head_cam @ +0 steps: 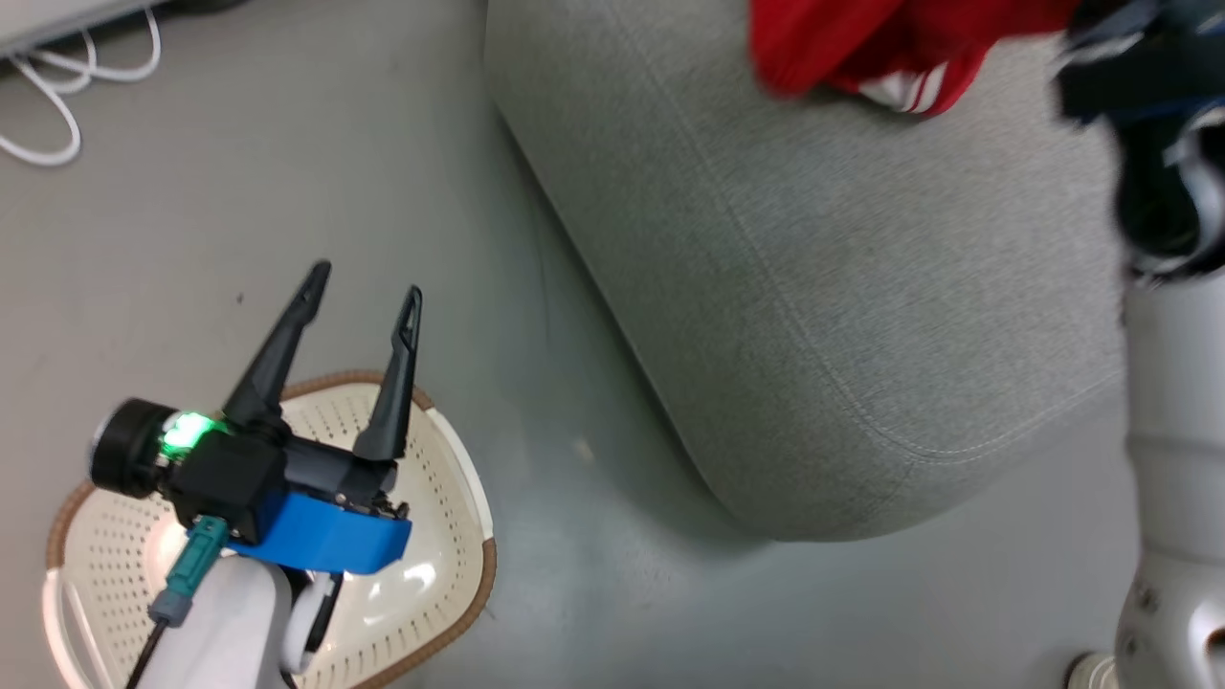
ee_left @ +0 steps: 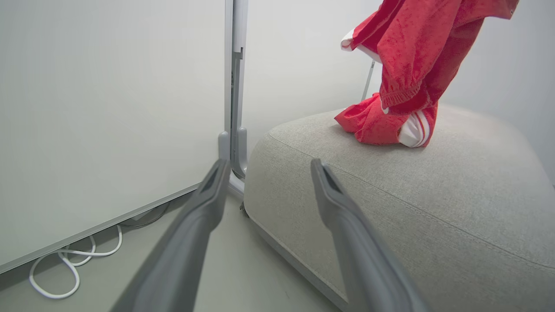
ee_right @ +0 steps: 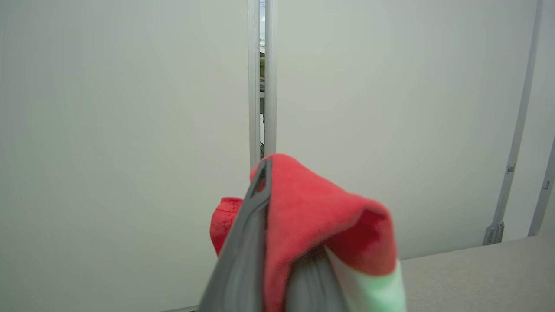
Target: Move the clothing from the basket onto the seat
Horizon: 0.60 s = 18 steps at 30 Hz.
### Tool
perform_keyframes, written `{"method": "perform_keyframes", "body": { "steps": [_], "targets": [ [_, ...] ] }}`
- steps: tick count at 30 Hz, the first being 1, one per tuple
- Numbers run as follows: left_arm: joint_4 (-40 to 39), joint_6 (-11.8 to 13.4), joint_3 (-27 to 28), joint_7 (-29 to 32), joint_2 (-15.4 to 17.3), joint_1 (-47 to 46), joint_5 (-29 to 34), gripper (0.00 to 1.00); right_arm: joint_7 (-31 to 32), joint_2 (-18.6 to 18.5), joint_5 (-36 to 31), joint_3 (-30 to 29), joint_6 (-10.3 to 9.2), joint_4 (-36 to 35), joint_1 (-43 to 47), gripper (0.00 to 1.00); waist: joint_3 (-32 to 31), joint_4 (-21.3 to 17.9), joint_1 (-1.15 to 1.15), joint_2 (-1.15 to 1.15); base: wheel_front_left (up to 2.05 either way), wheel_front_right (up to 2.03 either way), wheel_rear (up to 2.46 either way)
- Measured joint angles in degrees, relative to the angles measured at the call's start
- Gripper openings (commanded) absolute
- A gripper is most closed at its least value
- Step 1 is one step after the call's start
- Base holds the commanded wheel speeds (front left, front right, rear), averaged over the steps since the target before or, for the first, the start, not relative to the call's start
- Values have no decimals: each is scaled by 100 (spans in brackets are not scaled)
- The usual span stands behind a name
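Red clothing (ee_right: 312, 208) pinched in right gripper (ee_right: 266, 184), hem touching seat (ee_left: 390, 195) in left wrist view, left gripper (head_cam: 367, 282) spread above basket (head_cam: 445, 478)

red clothing (ee_left: 412, 52) hanging, hem touching grey seat (ee_left: 433, 195), cream basket (head_cam: 438, 531) on floor

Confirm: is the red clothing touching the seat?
Touching. In the left wrist view the clothing hangs down from above and its lower end sits bunched on the top of the seat, with no gap beneath it.
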Motion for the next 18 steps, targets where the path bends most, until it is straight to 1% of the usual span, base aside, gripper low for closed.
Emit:
{"method": "perform_keyframes", "body": {
  "steps": [2, 4, 7, 10, 14, 18],
  "targets": [
    [-159, 0, 3, 30, 104, -117, 42, 100, 81, -80, 171, -396, 0, -5, -344, 0, 240, 48, 0, 0, 0, 0, 0],
    [-337, -1, -3, 102, 200, -252, 60, 100, 151, -266, 242, -783, 0, 26, -653, 0, 484, 95, 0, 0, 0, 0, 0],
    [-616, -1, -19, 214, 305, -443, 115, 100, 193, -555, 183, -1362, 0, 141, -1077, 0, 852, 172, 0, 0, 0, 0, 0],
    [-856, -2, -32, 308, 387, -573, 143, 100, 191, -801, -16, -1850, 0, 372, -1380, 0, 1202, 258, 1, 0, 0, 0, 0],
    [-1116, -2, -42, 414, 489, -680, 163, 100, 108, -979, -286, -2287, 0, 828, -1526, 0, 1615, 372, 1, 0, 0, 0, 0],
    [-1310, -2, -73, 536, 573, -808, 191, 100, -98, -1014, -441, -2461, 1, 1383, -1510, 0, 1961, 483, 1, 0, 0, 0, 0]
  ]
}}
